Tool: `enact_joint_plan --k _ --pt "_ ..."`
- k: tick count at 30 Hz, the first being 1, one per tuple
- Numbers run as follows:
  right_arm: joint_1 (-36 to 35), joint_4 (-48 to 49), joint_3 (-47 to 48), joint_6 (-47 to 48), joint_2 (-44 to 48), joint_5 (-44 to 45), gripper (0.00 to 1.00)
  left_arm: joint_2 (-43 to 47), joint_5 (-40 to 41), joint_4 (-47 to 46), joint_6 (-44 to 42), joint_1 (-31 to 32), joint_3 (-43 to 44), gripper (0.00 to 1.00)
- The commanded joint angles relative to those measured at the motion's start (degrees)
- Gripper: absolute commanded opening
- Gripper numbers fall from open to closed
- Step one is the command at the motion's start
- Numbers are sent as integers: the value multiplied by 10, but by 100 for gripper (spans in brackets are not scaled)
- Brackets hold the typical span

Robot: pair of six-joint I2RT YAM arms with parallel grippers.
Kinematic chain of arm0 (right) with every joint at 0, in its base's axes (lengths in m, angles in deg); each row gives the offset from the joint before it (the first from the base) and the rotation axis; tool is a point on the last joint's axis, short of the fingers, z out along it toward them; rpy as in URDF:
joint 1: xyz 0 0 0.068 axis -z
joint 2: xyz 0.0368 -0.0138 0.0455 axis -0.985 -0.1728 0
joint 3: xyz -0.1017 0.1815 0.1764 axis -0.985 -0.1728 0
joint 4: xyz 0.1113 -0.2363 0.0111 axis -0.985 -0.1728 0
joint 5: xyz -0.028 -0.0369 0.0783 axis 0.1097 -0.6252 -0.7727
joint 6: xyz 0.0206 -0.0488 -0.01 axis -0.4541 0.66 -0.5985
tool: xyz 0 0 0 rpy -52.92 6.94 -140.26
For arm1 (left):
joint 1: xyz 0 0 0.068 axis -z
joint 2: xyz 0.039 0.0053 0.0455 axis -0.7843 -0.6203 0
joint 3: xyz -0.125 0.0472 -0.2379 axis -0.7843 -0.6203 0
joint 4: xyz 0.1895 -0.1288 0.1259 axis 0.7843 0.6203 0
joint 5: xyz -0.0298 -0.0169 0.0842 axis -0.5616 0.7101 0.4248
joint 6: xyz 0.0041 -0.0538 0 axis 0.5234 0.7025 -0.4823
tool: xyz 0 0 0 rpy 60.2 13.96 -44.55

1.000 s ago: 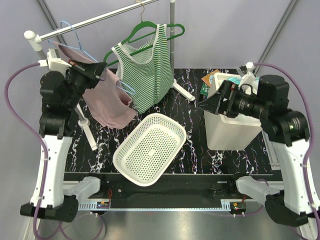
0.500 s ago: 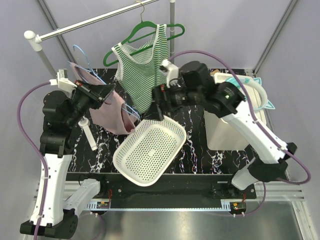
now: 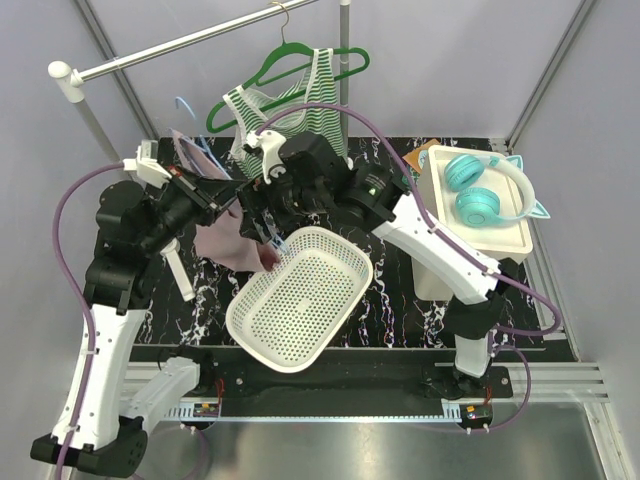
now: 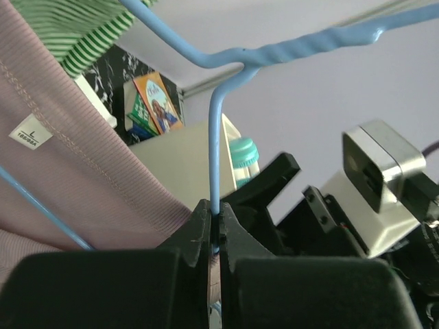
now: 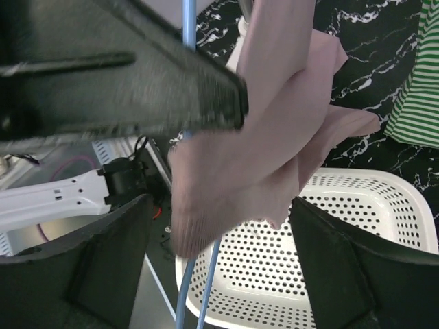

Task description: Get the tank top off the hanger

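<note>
The fingers of the left gripper (image 4: 214,229) were clamped together on the wire of the blue hanger (image 4: 214,137), holding it up over the far left rim of the white basket (image 3: 345,268). The pink tank top (image 5: 274,130) hung from that hanger, not yet off it. The right gripper (image 5: 219,212) had its fingers spread wide, one on each side of the drooping fabric. Pinching the cloth and pulling it free remained.

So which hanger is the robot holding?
The thin blue wire hanger carrying the pink tank top, pinched in the left tool. The green plastic hanger hangs on the metal rail.
</note>
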Motion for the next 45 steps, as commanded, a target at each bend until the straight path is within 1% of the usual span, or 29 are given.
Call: enact_joint_plan --k 1,2,3,4,6,7,8,9,10,11,12,16,18,19,23,25,28,30,34,38,41,45 --pt "-7 -4 29 17 -11 53 82 -11 -13 -32 7 55 16 0" --pt "-7 -4 28 16 -12 52 76 -14 -13 -32 3 66 17 0" --pt "-7 -4 24 15 -11 53 66 -18 -15 -31 -1 80 19 0" --pt "-7 -4 19 11 -8 59 60 -19 -16 -23 -5 83 20 0" --pt "-7 0 -13 4 10 65 47 -18 -17 -10 -19 84 23 4" --pt "-7 1 -26 3 17 66 31 -16 -13 -6 -23 84 26 9" --pt "-7 4 -41 -1 34 66 24 -13 -12 -2 -35 84 33 14" --pt "-7 13 -71 -10 45 66 17 -12 -14 0 -42 84 36 22" --pt "-7 21 -87 -13 55 64 7 -12 -17 2 -49 85 39 26" --pt "-7 30 -106 -17 80 62 4 -12 -17 6 -68 84 50 31" --pt "-7 51 -139 -22 93 61 0 -11 -16 17 -77 84 56 42" --pt "-7 85 -191 -28 149 65 0 -5 27 69 -130 83 99 59" --pt "-7 88 -203 -36 174 69 0 3 76 102 -155 83 125 61" --pt "-7 88 -204 -39 182 69 0 8 114 113 -162 83 139 61" --pt "-6 88 -214 -55 226 60 0 11 154 143 -220 83 167 61" --pt "-7 88 -216 -70 240 55 0 -4 168 180 -260 83 195 58" --pt "-7 87 -218 -85 266 41 0 -25 164 207 -311 83 237 57" --pt "-7 88 -226 -105 286 39 0 -50 150 209 -329 83 259 61" --pt "-7 88 -247 -128 315 41 0 -90 85 216 -363 83 301 63" --pt "-7 88 -259 -135 336 38 0 -102 72 220 -375 83 298 62" --pt "-7 86 -268 -148 343 31 0 -120 48 218 -382 83 304 61" --pt "-6 85 -277 -154 350 15 0 -141 45 217 -377 83 304 56"
